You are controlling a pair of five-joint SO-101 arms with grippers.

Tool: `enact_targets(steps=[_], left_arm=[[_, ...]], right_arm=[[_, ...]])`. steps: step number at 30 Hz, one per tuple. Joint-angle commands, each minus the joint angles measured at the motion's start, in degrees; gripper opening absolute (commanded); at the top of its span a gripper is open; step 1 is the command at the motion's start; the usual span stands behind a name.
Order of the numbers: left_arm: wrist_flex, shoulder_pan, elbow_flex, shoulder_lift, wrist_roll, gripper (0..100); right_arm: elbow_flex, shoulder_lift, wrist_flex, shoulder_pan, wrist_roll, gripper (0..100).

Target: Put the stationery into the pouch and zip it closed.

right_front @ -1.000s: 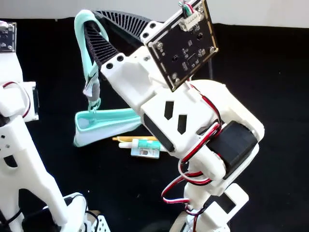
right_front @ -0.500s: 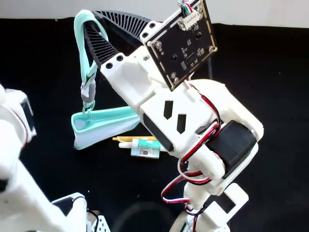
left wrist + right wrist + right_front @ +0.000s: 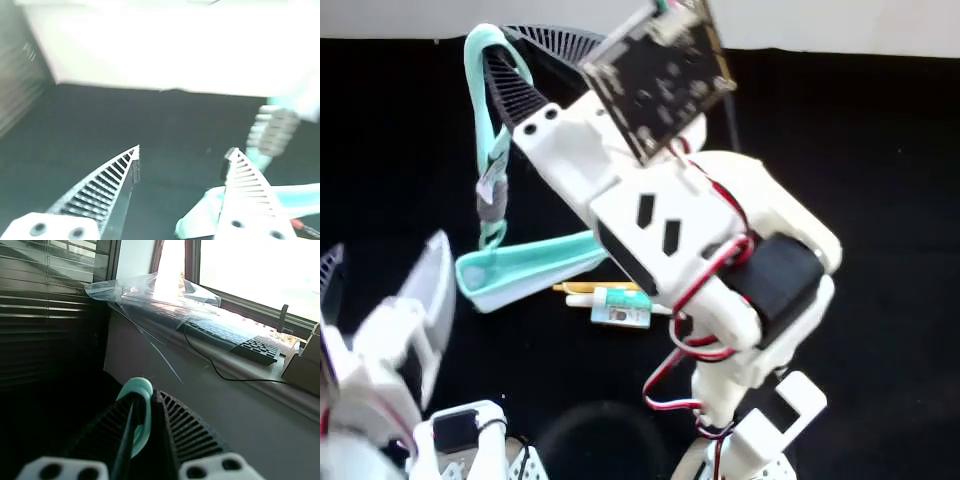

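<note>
Up above the table [image 3: 880, 150], the right claw [image 3: 146, 394] is pinching the pouch [image 3: 525, 268] by its strap [image 3: 476, 100]. The left claw [image 3: 182, 155] is hovering open beside it. The stationery [image 3: 612, 302] is lying outside, but I think the left claw is going to the pouch's edge next.

Your right gripper [image 3: 146, 396] pinches the green pouch strap [image 3: 136, 386] tight, and a keyboard [image 3: 235, 340] sits far off by the bright window [image 3: 260, 270].

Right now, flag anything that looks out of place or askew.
The pouch dangles tilted by its strap, which is pinched between the right gripper fingers. The stationery lies on the table beside it, outside the pouch.
</note>
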State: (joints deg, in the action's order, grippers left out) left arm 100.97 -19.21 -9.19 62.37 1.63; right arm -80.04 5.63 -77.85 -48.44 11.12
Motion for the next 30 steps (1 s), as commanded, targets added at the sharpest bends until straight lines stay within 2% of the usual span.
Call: enact_targets(steps=[1,5,13,18,30], left_arm=[[0.35,4.18,0.57,0.84,-0.62,28],[0.35,4.18,1.98,-0.22,-0.62,26],[0.35,4.0,13.49,2.86,-0.62,26],[0.35,-1.71,15.25,5.76,-0.62,26],[0.44,-1.98,19.3,6.55,-0.62,26]], right_arm=[[-1.19,-0.13,0.22,-0.4,0.09,0.6],[-1.19,-0.13,0.22,-0.22,0.09,0.6],[-1.19,-0.13,0.22,-0.04,0.09,0.6],[-1.19,-0.04,0.22,-0.04,0.09,0.6],[-0.75,0.13,0.22,-0.04,0.09,0.6]])
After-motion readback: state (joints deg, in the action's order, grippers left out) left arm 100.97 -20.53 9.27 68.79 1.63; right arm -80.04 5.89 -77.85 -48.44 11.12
